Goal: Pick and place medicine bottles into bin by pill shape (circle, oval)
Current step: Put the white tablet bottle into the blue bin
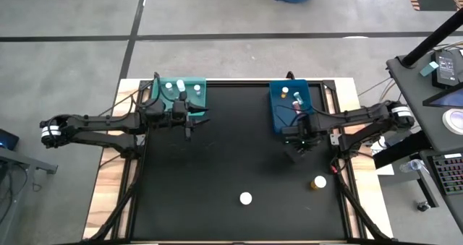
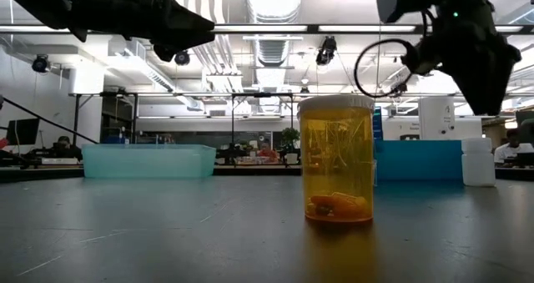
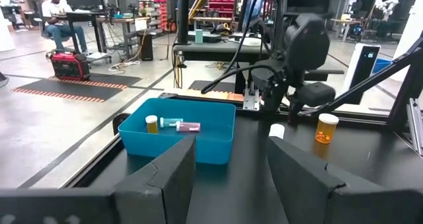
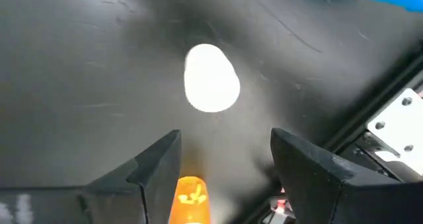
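Observation:
Two medicine bottles stand on the black table: a white one (image 1: 246, 198) and an amber one with a white cap (image 1: 318, 181), which stands upright close up in the low view (image 2: 336, 159). My right gripper (image 1: 300, 145) hangs open and empty above the table beside the blue bin (image 1: 278, 113). Its wrist view looks down on the white bottle (image 4: 211, 77) and the amber one (image 4: 190, 199), both clear of its fingers. My left gripper (image 1: 191, 126) is open and empty just in front of the teal bin (image 1: 194, 99).
The teal bin holds a few white bottles (image 1: 181, 89). The blue bin (image 3: 198, 148) holds an amber bottle (image 3: 152, 123) and two lying ones, one pinkish (image 3: 188, 126). A raised frame runs round the table (image 1: 217, 165). A person sits in the room beyond (image 3: 56, 16).

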Motion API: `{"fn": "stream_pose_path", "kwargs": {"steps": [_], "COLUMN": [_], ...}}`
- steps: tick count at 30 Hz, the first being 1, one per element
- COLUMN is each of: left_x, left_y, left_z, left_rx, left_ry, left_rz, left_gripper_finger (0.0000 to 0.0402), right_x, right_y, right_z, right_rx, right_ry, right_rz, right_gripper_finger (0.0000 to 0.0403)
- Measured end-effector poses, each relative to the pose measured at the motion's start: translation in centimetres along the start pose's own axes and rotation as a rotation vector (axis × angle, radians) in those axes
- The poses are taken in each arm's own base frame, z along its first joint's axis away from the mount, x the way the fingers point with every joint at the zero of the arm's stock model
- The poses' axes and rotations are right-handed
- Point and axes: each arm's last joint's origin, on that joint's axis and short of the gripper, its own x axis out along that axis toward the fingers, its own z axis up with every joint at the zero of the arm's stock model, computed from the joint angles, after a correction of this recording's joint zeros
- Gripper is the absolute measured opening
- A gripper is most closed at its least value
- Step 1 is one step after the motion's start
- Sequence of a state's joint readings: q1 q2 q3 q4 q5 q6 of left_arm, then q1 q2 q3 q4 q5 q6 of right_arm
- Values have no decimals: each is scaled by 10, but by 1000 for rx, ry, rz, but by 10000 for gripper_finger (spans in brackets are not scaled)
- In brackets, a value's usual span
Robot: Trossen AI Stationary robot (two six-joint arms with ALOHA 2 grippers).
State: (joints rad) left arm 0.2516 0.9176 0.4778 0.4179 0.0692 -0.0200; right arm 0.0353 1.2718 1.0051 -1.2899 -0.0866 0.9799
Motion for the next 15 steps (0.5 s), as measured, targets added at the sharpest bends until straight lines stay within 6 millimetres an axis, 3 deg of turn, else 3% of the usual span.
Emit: {"fn": "stream_pose_path", "kwargs": {"steps": [15], "left_x": [0], "left_y": [0], "left_z": [0], "left_rx": [0], "left_ry": [0], "left_rz": [1], "left_gripper_finger": [172], "right_x": [28], "right_y": [-6], "right_z": [3], "right_rx": [26], "right_ry": [-35], "right_rz": [55], "right_gripper_finger": [224]}}
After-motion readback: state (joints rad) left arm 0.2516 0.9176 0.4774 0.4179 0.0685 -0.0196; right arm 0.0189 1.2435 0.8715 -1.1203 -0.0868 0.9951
